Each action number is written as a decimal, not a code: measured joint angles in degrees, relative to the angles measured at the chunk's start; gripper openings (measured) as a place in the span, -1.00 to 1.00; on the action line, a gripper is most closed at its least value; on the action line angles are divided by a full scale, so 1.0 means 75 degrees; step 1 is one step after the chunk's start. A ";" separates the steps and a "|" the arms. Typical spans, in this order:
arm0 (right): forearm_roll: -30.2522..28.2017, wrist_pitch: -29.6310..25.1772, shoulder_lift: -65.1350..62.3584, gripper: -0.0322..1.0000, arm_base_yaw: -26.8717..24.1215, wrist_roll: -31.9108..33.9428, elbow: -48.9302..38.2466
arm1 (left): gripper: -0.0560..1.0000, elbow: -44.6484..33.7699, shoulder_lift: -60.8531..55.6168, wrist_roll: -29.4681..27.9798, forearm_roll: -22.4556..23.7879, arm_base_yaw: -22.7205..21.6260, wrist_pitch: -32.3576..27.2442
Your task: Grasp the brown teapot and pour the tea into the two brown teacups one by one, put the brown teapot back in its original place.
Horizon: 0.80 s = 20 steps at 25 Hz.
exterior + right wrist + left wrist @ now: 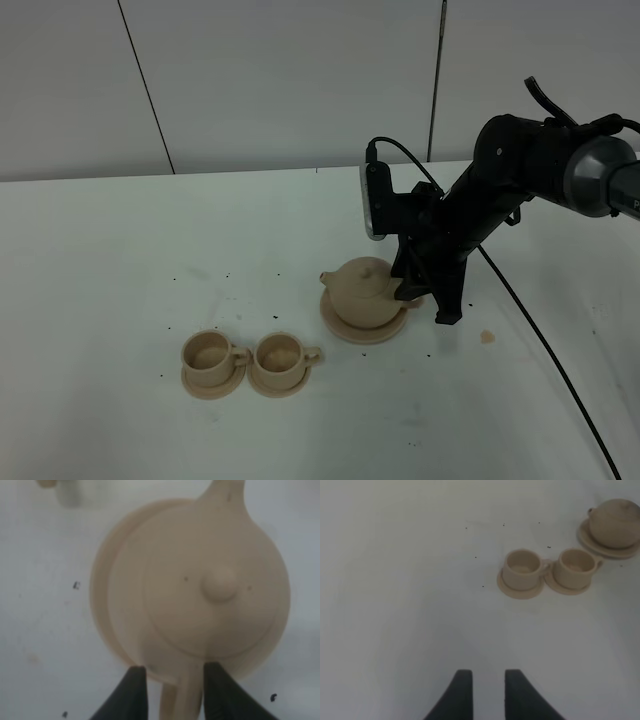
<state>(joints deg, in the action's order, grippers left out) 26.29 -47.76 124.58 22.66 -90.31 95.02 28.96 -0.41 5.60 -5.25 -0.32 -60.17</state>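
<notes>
We see the right arm (520,165) as matte black w/ rounded links. One grey cylinder joint (600,175), far right of the wrist camera box (373,200), carries white lettering that is cut off. The box is a flat silver-grey rectangle. A thin black cable (405,152) leaves above the box; a 2nd cable (538,335), also black, runs below-right of it. The right gripper (174,668) has dark, smooth, tapered fingers (134,692); the left gripper (488,672) looks approx. the same.

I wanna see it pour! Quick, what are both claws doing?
Left gripper: slightly open, empty.
Right gripper: open, fingers either side of the handle of the brown teapot, not clamped.
</notes>
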 joint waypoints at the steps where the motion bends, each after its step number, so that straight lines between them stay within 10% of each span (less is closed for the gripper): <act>1: 0.0008 0.0000 0.0000 -0.42 0.0000 -0.0007 0.0000 | -0.46 0.0000 0.0000 0.0000 0.0000 0.0000 0.0000; 20: 0.0015 0.0018 0.0000 -0.46 0.0000 -0.0024 0.0000 | -0.46 0.0000 0.0000 0.0000 0.0000 0.0000 0.0000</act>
<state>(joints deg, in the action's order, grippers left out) 26.40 -47.63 124.58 22.66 -90.49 95.02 28.96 -0.41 5.60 -5.25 -0.32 -60.17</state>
